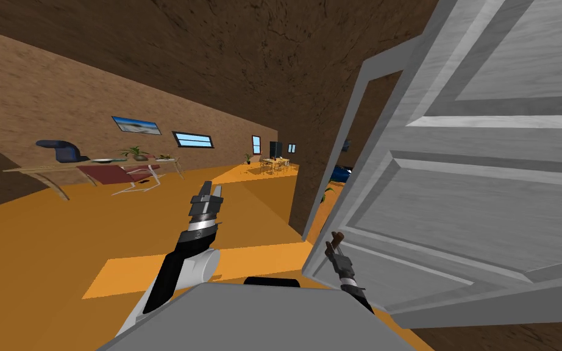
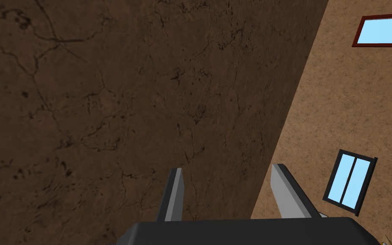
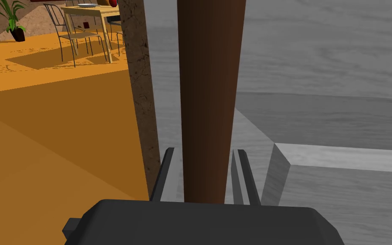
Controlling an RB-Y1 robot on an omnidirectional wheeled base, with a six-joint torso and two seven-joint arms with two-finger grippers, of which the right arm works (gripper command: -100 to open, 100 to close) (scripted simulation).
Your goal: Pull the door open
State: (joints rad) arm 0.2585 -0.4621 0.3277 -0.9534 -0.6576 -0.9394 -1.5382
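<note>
A grey panelled door [image 1: 475, 201] stands swung partly open at my right, its grey frame [image 1: 359, 140] behind it. My right gripper [image 1: 335, 242] is at the door's near edge, shut on a dark brown handle bar [image 1: 336, 236]. In the right wrist view the brown handle [image 3: 210, 98] runs straight up between the two fingers [image 3: 167, 174], which press its sides, with the grey door face [image 3: 327, 85] just behind. My left gripper [image 1: 211, 191] is raised over the orange floor, away from the door, its fingers [image 2: 174, 195] open with nothing between them.
A dark brown wall [image 1: 310, 183] ends beside the door frame. Left of the wall an orange floor [image 3: 55, 127] leads to a table with chairs [image 3: 84, 25] and a potted plant [image 3: 10, 19]. A long desk with a dark chair [image 1: 91, 164] stands far left.
</note>
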